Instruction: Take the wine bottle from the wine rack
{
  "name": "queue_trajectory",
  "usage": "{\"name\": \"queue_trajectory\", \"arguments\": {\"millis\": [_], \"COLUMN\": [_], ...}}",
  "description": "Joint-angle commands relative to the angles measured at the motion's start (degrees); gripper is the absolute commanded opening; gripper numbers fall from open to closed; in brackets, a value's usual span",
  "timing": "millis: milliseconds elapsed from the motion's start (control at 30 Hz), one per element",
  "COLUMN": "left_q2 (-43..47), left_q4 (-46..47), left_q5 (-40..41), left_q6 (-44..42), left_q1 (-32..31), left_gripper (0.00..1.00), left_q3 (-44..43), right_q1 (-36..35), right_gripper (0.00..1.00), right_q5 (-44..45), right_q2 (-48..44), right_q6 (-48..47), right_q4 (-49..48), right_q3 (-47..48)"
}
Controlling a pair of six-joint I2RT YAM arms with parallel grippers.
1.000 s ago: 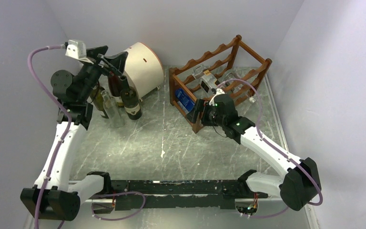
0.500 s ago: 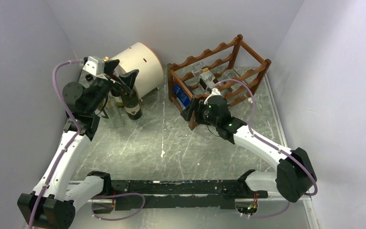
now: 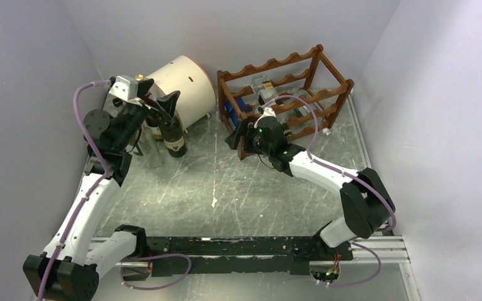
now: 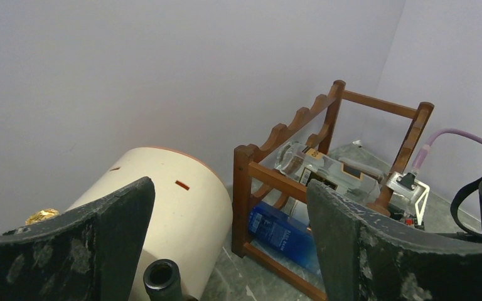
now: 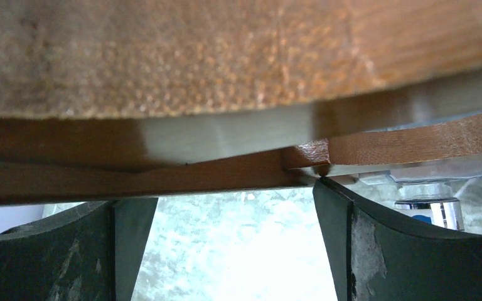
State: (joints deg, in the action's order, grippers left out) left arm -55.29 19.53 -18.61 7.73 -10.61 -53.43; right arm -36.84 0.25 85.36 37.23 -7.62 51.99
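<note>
Right gripper [image 3: 235,135] at rack [image 3: 270,64] front-left corner, jaws wide, empty.
Clear wine bottle [image 4: 326,170] lies in rack, seemingly middle tier, just behind gripper; left gripper [image 3: 162,105] spread, empty, well apart by drum [image 3: 185,81].

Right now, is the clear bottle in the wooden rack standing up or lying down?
Lying down: the clear bottle rests on its side inside the wine rack, between its wooden rails.
</note>
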Motion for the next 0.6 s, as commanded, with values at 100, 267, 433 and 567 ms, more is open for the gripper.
{"name": "queue_trajectory", "arguments": {"millis": [100, 267, 433, 567], "left_q2": [0.5, 0.4, 0.3, 0.0], "left_q4": [2.6, 2.5, 2.9, 2.9], "left_q5": [1.4, 0.9, 0.7, 0.7], "left_q6": [-1.0, -0.3, 0.5, 0.6], "left_q1": [-0.3, -0.3, -0.4, -0.9], "left_gripper": [0.93, 0.93, 0.94, 0.93], "left_q3": [0.7, 0.5, 0.8, 1.0], "right_q1": [0.0, 0.0, 0.3, 2.4], "right_gripper": [0.99, 1.00, 1.00, 1.00], "right_q5": [2.1, 3.7, 9.9, 13.2], "right_q2": [-1.5, -8.9, -15.9, -20.4], "right_q6": [-2.1, -6.7, -12.6, -16.1], "right_q4": [0.5, 8.0, 15.6, 21.2], "right_q3": [2.9, 1.8, -0.4, -2.3]}}
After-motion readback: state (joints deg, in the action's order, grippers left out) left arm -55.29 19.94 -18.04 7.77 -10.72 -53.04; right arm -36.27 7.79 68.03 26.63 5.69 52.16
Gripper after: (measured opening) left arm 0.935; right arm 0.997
